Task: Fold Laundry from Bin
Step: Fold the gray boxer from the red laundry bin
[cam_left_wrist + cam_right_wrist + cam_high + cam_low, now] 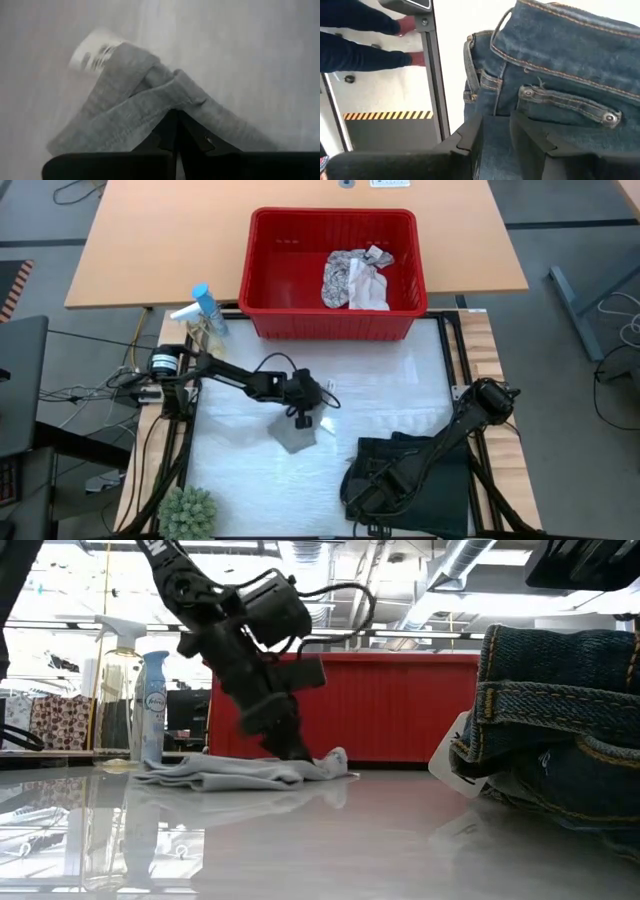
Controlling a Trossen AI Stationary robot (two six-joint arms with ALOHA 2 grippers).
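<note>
Left gripper (300,420): fingers pressed together, pinching the grey cloth (296,438) on the tabletop (400,390); we move quickly. Right gripper (362,498): fingers part-spread on the jeans (440,490).

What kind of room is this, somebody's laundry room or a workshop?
Probably a robotics lab or workshop, not a home. Two robot arms are bolted to a framed table, the low view shows exposed ceiling ducts behind the red bin, and hazard-striped floor tape runs beside the table.

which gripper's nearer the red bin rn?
Left. The left gripper sits mid-table on the small grey cloth, just before the red bin; the right gripper is over the jeans at the table's opposite edge.
</note>
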